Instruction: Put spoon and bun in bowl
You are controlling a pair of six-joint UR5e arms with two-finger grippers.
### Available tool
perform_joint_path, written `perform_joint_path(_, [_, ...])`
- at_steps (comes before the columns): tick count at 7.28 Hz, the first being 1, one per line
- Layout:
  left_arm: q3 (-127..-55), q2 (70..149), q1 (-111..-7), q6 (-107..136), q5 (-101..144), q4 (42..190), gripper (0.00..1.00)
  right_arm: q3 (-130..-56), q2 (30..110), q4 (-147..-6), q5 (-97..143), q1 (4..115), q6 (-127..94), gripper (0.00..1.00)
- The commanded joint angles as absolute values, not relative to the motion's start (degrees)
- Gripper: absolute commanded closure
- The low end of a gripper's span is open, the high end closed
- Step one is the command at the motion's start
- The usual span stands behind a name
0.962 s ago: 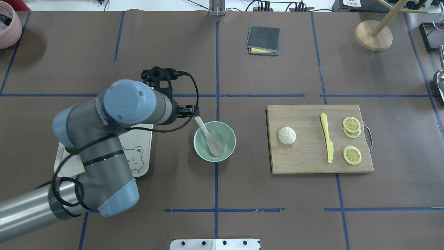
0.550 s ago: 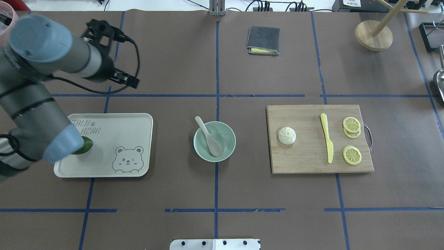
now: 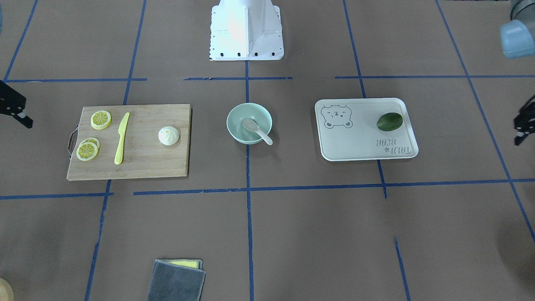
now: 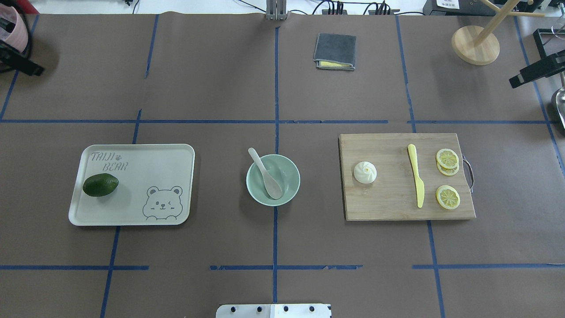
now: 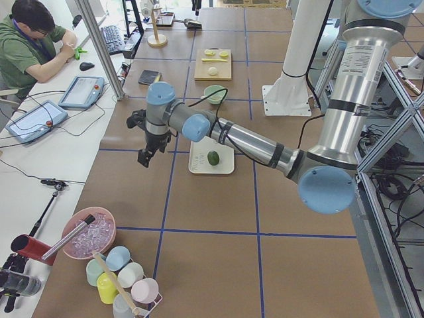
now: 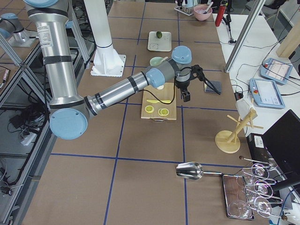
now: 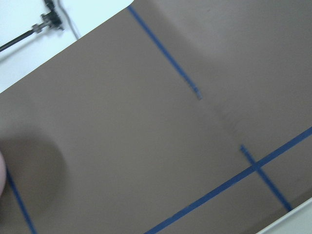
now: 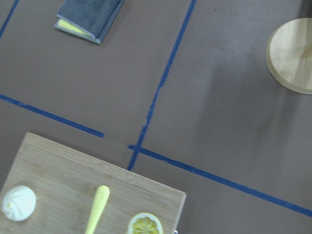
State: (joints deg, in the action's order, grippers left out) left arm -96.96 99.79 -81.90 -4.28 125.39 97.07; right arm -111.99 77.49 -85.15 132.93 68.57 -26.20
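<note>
The off-white spoon (image 4: 267, 174) lies in the mint-green bowl (image 4: 288, 170) at the table's middle, scoop down inside, handle leaning over the far-left rim. The white pleated bun (image 4: 365, 172) sits on the left part of the wooden cutting board (image 4: 388, 198), to the right of the bowl. It also shows in the right wrist view (image 8: 18, 203). My left gripper (image 4: 22, 65) is only partly in view at the far left edge, far from the bowl. My right gripper (image 4: 529, 73) is partly in view at the far right edge, beyond the board. Both are open.
A yellow plastic knife (image 4: 416, 176) and lemon slices (image 4: 447, 196) lie on the board. An off-white bear tray (image 4: 145, 168) with a dark green fruit (image 4: 100, 184) sits left of the bowl. A folded grey cloth (image 4: 335, 51) and a wooden stand (image 4: 475, 44) are at the back.
My left arm has swung away from the bowl to the far left edge, uncovering the tray and green fruit. My right gripper has come into view at the right edge. The spoon stays in the bowl.
</note>
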Motion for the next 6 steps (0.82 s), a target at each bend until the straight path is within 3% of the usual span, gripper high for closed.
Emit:
perform_joint_path(1, [-90.9, 98.6, -89.3, -11.3, 126.3, 87.7, 0.00, -112.9, 71.7, -86.0, 123.6, 58.2, -39.7, 0.00])
perform_joint_path(5, [-91.7, 95.7, -89.9, -11.2, 131.6, 83.1, 0.00, -111.6, 70.0, -85.4, 106.0, 39.7, -52.0, 0.00])
perform_joint_path(6, [-92.0, 95.5, -89.9, -11.2, 131.6, 83.1, 0.00, -111.3, 70.0, -85.4, 103.7, 37.2, -52.4, 0.06])
